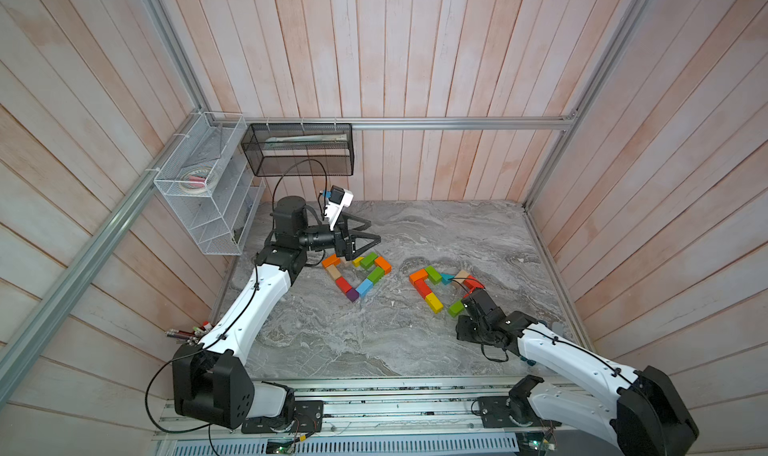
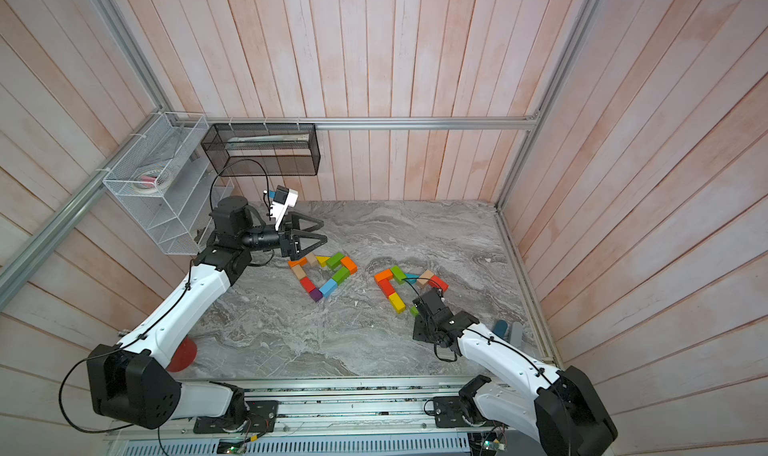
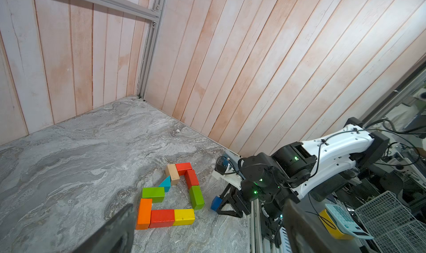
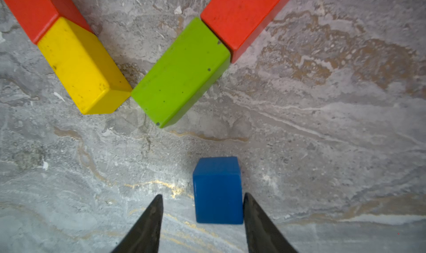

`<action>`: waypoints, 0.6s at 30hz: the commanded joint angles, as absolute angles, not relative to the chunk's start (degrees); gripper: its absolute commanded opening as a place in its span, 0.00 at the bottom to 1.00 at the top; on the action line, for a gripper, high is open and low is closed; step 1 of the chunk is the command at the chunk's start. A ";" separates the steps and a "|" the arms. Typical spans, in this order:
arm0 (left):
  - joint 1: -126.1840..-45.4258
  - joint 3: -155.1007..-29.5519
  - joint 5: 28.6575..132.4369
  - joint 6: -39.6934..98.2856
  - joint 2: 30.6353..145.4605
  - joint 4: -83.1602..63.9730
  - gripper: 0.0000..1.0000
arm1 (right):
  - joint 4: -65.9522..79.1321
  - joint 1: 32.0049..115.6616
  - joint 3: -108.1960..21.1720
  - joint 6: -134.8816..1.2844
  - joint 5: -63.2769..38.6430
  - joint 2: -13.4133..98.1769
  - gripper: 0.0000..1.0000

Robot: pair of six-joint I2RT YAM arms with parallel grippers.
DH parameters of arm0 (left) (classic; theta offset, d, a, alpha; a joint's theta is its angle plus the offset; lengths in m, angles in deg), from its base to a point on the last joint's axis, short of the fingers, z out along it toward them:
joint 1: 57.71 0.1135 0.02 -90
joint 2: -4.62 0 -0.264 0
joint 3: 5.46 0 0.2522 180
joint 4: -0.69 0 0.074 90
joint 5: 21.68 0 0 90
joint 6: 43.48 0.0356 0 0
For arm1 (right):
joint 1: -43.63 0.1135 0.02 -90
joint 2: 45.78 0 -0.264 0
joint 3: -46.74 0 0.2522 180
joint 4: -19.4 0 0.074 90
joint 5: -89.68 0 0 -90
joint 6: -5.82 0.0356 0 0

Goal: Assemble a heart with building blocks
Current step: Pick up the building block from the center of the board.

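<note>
**Blue Cube: Handling and Grip Position**

The blue cube [image 4: 217, 189] is seated flat on the marble table [image 4: 322, 125], between the fingers of the right gripper [image 4: 201, 195]. It lies just short of the point where the yellow brick [image 4: 80, 67] and the green brick [image 4: 182, 72] meet corner to corner. Neither brick is touched by it. In a top view this location falls right of centre, at the lower tip of the right-hand outline [image 1: 423, 287].

The cube is judged to be painted wood: rigid, light and not fragile, with a smooth finish that may slip under a light pinch. Hold is best taken on two opposite vertical faces, at mid-height and centred.

The right gripper's jaws are shown apart and not clamped. One finger lies against or just beside one face, and a clear gap is left at the other. A sideways shift of the cube is to be expected on closure. The left gripper [image 1: 375, 231] is spread wide and empty, just above the closed left-hand outline [image 1: 376, 274], left of centre in the frame.

The cube is concealed by the right gripper in both top views. True finger contact cannot be confirmed, and the finger roots are cut off by the frame edge
</note>
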State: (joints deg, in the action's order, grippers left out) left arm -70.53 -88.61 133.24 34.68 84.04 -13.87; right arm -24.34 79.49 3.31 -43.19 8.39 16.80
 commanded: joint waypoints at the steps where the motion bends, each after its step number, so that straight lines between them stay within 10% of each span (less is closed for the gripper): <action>1: -70.71 -88.13 134.32 34.46 83.99 -13.20 1.00 | -27.25 81.23 2.07 -41.05 11.85 17.74 0.52; 18: -70.73 -87.91 135.39 33.57 83.63 -12.18 1.00 | -28.64 82.48 -0.48 -41.31 17.07 21.84 0.40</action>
State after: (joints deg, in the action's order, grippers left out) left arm -70.53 -88.58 134.18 33.76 84.04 -13.20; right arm -27.07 82.22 1.32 -41.14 14.58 20.74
